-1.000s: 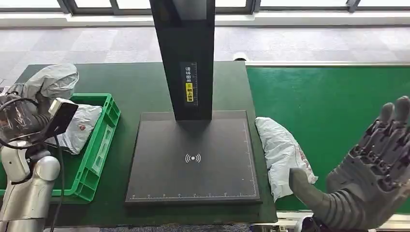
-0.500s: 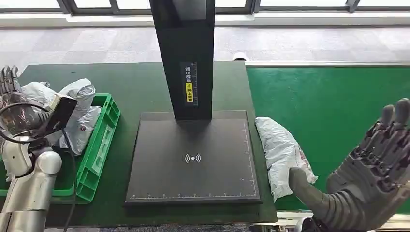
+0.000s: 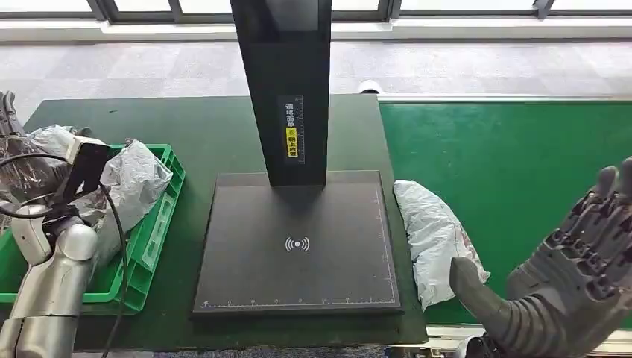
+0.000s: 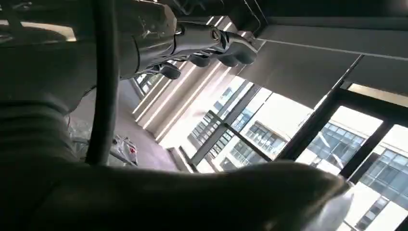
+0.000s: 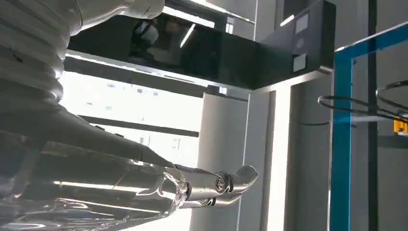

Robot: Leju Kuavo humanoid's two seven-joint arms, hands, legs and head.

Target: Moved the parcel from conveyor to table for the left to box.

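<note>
On the green table, beside the black scanner base, lay the white parcel, lengthwise away from the robot, unmoved. Right hand stayed spread, empty; left hand's state unclear, shifted over the crate.

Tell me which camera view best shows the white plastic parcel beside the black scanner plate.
The head view: the white plastic parcel lies there in full, between the black scanner plate and the green conveyor belt. The right wrist view faces a window and ceiling; the left wrist view catches other bags.

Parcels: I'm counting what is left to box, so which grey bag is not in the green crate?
The grey parcel lying right of the black scanner base, near the open right hand; the other parcels sit in the green crate.
</note>
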